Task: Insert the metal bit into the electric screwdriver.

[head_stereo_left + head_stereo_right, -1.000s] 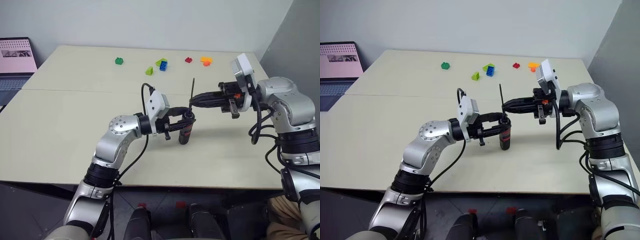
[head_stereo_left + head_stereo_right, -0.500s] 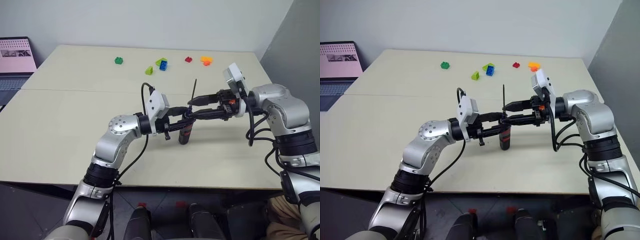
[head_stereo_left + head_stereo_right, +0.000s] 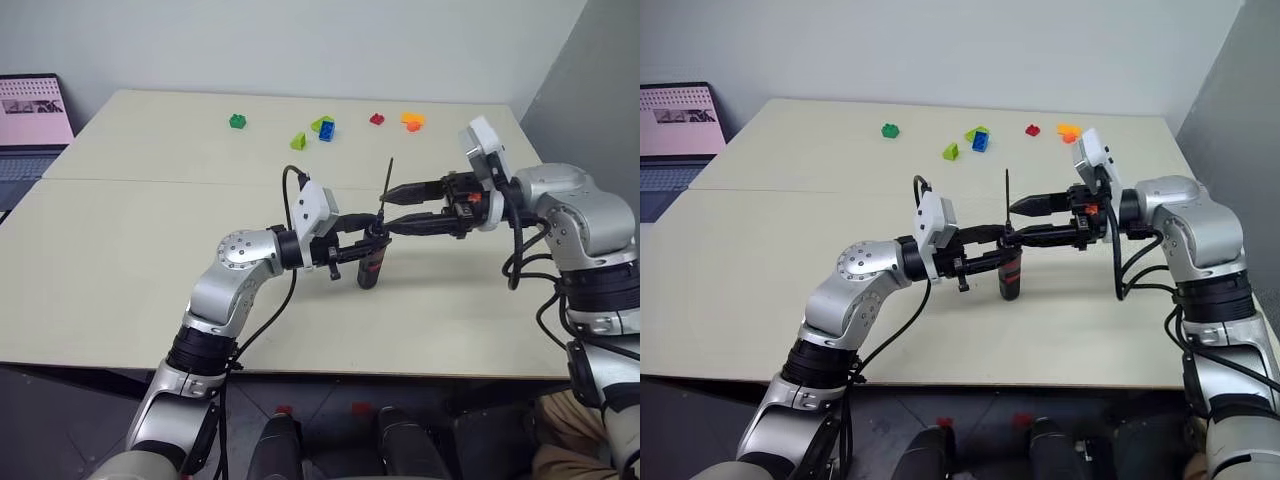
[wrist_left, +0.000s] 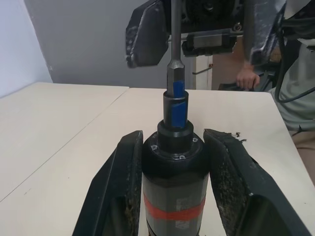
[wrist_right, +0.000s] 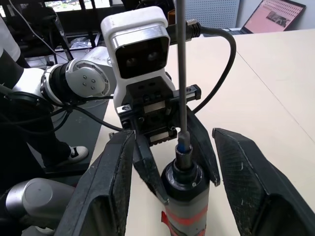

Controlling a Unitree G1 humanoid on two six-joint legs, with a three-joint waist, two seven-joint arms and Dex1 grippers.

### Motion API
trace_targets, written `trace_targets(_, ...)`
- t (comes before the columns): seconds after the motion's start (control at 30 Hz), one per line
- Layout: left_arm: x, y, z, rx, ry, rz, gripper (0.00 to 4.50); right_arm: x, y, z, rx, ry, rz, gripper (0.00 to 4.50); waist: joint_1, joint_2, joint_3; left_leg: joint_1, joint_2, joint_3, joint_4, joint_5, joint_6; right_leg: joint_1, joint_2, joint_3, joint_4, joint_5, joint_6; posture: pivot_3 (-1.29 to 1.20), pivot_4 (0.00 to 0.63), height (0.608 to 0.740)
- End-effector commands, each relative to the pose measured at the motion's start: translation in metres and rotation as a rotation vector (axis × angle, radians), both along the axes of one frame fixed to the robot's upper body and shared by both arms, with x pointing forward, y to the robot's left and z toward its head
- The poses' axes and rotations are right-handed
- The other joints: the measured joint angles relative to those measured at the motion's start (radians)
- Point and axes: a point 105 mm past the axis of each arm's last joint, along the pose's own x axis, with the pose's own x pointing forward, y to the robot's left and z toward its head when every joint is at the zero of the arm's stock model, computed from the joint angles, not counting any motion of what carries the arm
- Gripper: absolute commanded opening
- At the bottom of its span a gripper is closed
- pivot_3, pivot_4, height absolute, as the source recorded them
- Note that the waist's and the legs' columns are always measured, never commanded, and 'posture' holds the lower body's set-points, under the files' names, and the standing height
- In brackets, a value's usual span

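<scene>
Screwdriver: electric screwdriver (image 3: 372, 262) upright, clamped by left gripper (image 3: 371, 240).
Bit: metal bit (image 3: 386, 180) standing in screwdriver's tip.
Right gripper (image 3: 395, 209): jaws spread apart, flanking bit.

Screwdriver (image 4: 173, 196): lower body cut off by frame edge in both wrist views; sides covered by left fingers (image 4: 118, 191). Bit (image 5: 180, 69): top runs out of frame in wrist views; in head views thin, but its tip is visible. Laptop (image 3: 28, 125) cut by edge. Person (image 4: 251, 76) behind right gripper (image 4: 197, 34), mostly hidden.
</scene>
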Motion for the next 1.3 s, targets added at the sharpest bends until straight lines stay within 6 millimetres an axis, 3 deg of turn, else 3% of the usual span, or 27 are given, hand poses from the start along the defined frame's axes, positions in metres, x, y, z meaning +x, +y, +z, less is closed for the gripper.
trace_targets(0.03, 0.005, 0.000, 0.006, 0.009, -0.017, 0.032, 1.57, -0.002, -0.008, 0.015, 0.026, -0.075, -0.044, 2.78, 0.000, 0.000, 0.000, 0.000, 0.000, 0.000, 0.000, 0.000, 0.000, 0.000, 0.000, 0.000, 0.000, 0.000, 0.000, 0.00, 0.150, 0.740)
trace_targets(0.23, 0.023, 0.006, 0.034, 0.141, -0.180, 0.116, 1.57, -0.005, -0.021, 0.019, 0.058, -0.142, -0.153, 4.00, 0.001, 0.000, 0.000, -0.001, 0.000, 0.000, 0.000, 0.000, 0.000, -0.001, 0.000, 0.000, 0.000, 0.000, 0.000, 0.00, 0.150, 0.740)
trace_targets(0.47, 0.057, 0.039, 0.043, 0.531, -0.271, 0.197, 1.57, -0.016, -0.046, 0.001, -0.030, -0.193, -0.282, 4.10, 0.000, 0.000, 0.001, -0.002, 0.000, 0.001, -0.002, 0.000, 0.000, -0.002, 0.000, 0.000, -0.001, 0.000, 0.001, 0.00, 0.150, 0.740)
trace_targets(0.63, 0.072, 0.047, 0.020, 0.794, -0.303, 0.109, 1.57, -0.026, -0.064, -0.019, -0.225, -0.259, -0.357, 4.10, 0.009, 0.000, 0.001, -0.003, 0.000, 0.001, -0.006, 0.000, 0.000, -0.003, 0.000, 0.000, -0.003, -0.001, 0.003, 0.00, 0.150, 0.740)
trace_targets(0.77, 0.083, 0.036, -0.002, 0.926, -0.312, 0.017, 1.57, -0.034, -0.070, -0.023, -0.343, -0.313, -0.433, 4.10, 0.012, 0.000, 0.002, -0.003, 0.000, 0.001, -0.007, 0.000, 0.000, -0.003, -0.001, -0.001, -0.003, -0.003, 0.000, 0.00, 0.150, 0.740)
trace_targets(0.93, 0.092, 0.015, -0.029, 1.038, -0.287, -0.057, 1.57, -0.064, -0.058, -0.009, -0.309, -0.332, -0.359, 4.10, 0.004, 0.000, 0.002, -0.003, 0.000, 0.001, -0.006, 0.000, 0.000, -0.003, 0.000, 0.000, -0.003, -0.004, -0.001, 0.00, 0.150, 0.740)
trace_targets(1.13, 0.095, 0.001, -0.046, 1.084, -0.283, -0.069, 1.57, -0.068, -0.058, 0.000, -0.275, -0.349, -0.397, 4.10, -0.002, -0.001, 0.002, -0.003, 0.000, 0.001, -0.006, 0.000, 0.000, -0.003, 0.000, 0.001, -0.003, -0.003, 0.000, 0.00, 0.150, 0.740)
trace_targets(1.3, 0.093, -0.008, -0.048, 1.079, -0.278, -0.089, 1.57, -0.070, -0.058, 0.002, -0.258, -0.353, -0.420, 4.10, 0.005, -0.001, 0.002, -0.003, -0.001, 0.001, -0.007, 0.000, 0.000, -0.003, 0.000, 0.000, -0.003, -0.003, 0.001, 0.00, 0.150, 0.740)
